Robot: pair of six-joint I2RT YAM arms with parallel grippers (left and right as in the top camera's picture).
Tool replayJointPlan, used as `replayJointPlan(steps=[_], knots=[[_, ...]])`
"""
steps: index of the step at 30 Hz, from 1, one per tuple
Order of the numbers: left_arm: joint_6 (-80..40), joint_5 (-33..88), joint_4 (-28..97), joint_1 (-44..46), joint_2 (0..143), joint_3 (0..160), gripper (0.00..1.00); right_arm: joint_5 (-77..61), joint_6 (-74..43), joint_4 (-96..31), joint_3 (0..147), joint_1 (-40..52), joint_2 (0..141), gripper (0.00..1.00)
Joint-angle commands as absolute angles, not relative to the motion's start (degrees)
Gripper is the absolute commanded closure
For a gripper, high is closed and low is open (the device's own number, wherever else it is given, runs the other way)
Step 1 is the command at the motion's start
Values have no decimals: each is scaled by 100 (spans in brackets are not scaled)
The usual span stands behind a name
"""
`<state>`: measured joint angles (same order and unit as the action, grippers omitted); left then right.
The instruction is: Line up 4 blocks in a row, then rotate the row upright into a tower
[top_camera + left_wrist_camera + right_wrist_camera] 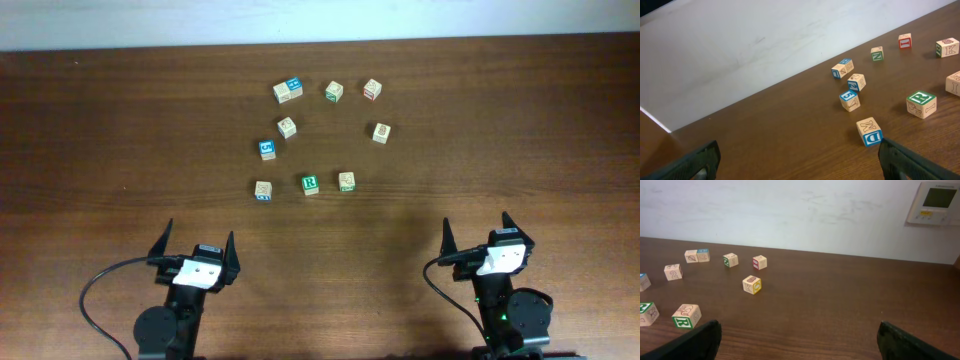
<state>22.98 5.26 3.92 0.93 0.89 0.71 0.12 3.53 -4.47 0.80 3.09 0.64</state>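
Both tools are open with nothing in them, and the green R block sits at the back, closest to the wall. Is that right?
Not quite. The overhead view shows the green R block in the front row, the one nearest the tools, not at the back. The rest holds: the left tool and the right tool are open with nothing in them.

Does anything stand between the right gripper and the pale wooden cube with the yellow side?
Nothing visible does. Only bare brown table lies between the open right gripper and that pale yellow-sided wooden cube.
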Motion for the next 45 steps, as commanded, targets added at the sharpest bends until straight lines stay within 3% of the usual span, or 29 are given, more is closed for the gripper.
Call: replayJointPlan(steps=[1,16,22,31,40,45], knots=[[2338,585,414,58,36,54,1,-27,384,-397,32,333,36,1],[1865,880,69,58,84,965,1,-458,386,-864,1747,333,36,1],[1868,882,1,58,1175,2021,1,-558,388,-1055,2536,333,329,2],[1868,1651,320,58,4226,4624,1,-1660,386,-1614,4847,338,3391,2],[1868,2646,3680,58,7432,8300,1,-2877,386,-4646,8396,342,7231,2],[1868,3242,4772,58,8403,8674,1,-2893,386,-5531,9266,1007,8862,2]])
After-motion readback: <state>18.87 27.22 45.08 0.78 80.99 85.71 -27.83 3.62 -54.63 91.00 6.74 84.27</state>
